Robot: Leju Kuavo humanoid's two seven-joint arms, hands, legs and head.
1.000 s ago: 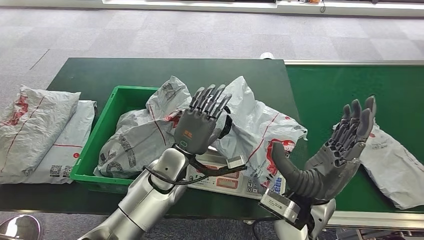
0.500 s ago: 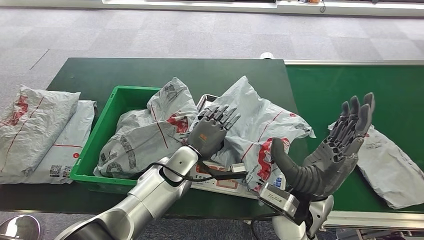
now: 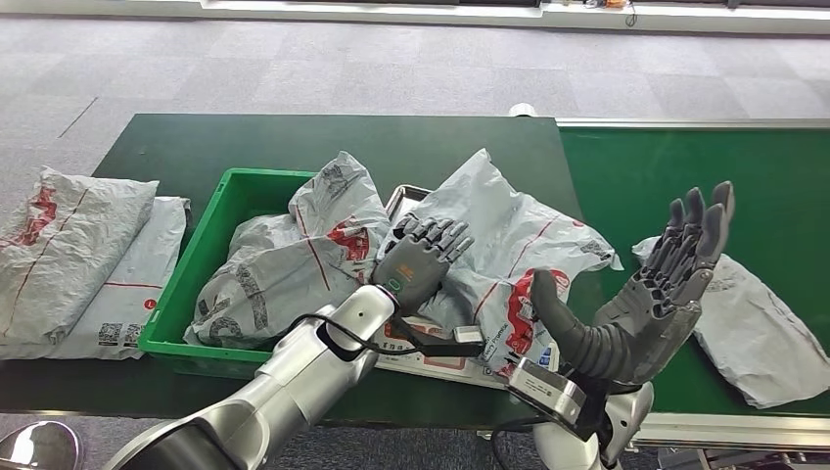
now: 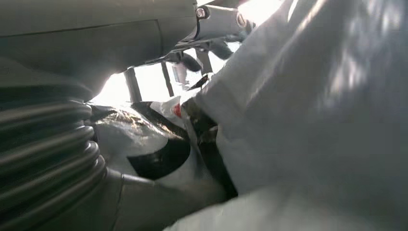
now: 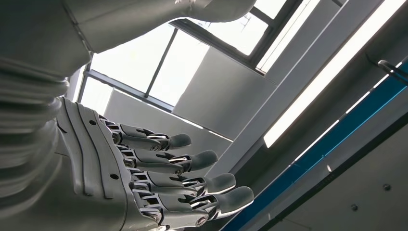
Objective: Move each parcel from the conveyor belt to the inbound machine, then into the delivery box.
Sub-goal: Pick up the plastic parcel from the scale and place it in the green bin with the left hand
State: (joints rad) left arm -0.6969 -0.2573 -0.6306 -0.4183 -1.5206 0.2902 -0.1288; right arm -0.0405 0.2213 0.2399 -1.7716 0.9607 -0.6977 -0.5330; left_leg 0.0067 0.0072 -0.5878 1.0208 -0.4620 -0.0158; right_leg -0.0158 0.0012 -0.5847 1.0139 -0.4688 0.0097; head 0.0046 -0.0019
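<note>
My left robot hand [image 3: 419,262] curling its fingers around the grey parcel [image 3: 509,245] atop the inbound machine [image 3: 440,357], my right robot hand [image 3: 658,299] raised wide open, another parcel [image 3: 759,328] on the conveyor belt [image 3: 685,176], green delivery box [image 3: 210,230] beside.

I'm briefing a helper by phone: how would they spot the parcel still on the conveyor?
Find the brighter green conveyor belt on the right of the dark green table. The grey parcel lies flat on it near the front edge, beyond the raised right hand. It alone lies on the belt, apart from the others.
</note>
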